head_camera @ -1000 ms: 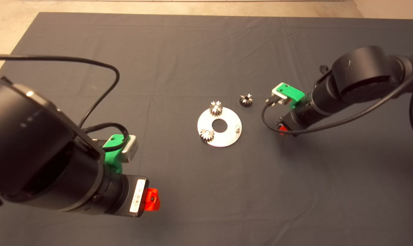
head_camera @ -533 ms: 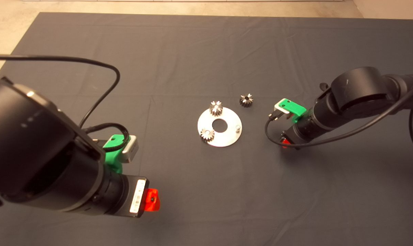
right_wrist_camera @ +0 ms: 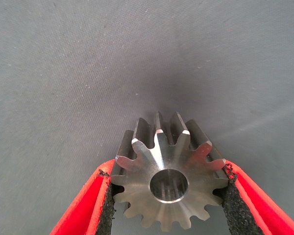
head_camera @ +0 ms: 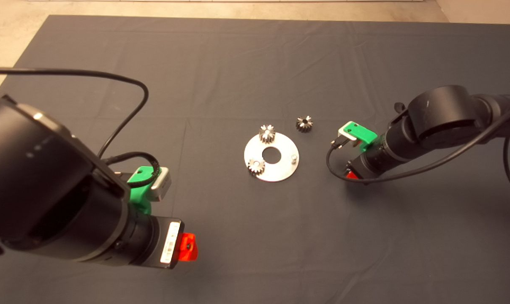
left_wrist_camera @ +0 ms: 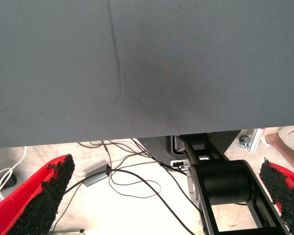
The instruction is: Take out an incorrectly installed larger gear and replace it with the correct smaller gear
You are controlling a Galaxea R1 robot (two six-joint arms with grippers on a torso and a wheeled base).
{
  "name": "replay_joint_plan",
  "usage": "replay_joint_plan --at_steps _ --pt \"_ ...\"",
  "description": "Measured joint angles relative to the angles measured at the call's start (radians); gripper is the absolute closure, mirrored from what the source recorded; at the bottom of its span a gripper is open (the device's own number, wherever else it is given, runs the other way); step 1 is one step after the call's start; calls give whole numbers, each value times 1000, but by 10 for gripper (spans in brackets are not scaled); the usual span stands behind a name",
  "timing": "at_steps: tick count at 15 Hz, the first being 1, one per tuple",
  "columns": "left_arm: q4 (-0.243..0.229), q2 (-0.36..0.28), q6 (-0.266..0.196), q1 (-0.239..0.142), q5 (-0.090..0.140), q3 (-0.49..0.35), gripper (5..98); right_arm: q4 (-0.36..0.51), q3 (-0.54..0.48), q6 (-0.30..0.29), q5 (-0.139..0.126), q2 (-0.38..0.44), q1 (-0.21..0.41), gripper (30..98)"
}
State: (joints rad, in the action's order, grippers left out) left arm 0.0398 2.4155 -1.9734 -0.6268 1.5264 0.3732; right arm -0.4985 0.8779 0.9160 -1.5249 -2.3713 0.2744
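Steel toothed pinion, the larger gear [right_wrist_camera: 169,183], sits clamped between right tool [right_wrist_camera: 169,196] pads, bore axis toward wrist; bare grey mat lies just beyond tool's tip; left tool [left_wrist_camera: 161,196] idle, spread.

Even, soft overhead light, faint shadows on the mat [head_camera: 221,63], sharp focus.

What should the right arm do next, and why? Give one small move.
Probably lower the right end effector straight down, to set its gear on the mat. It is shut on the larger gear, low over the mat. The smaller gear lies off the plate, and one peg stands bare beside two seated pinions.
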Motion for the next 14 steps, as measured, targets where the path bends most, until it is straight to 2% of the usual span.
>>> replay_joint_plan --at_steps 14 --pt "-1 0 0 0 0 0 54 -19 7 -1 -2 1 -17 790"
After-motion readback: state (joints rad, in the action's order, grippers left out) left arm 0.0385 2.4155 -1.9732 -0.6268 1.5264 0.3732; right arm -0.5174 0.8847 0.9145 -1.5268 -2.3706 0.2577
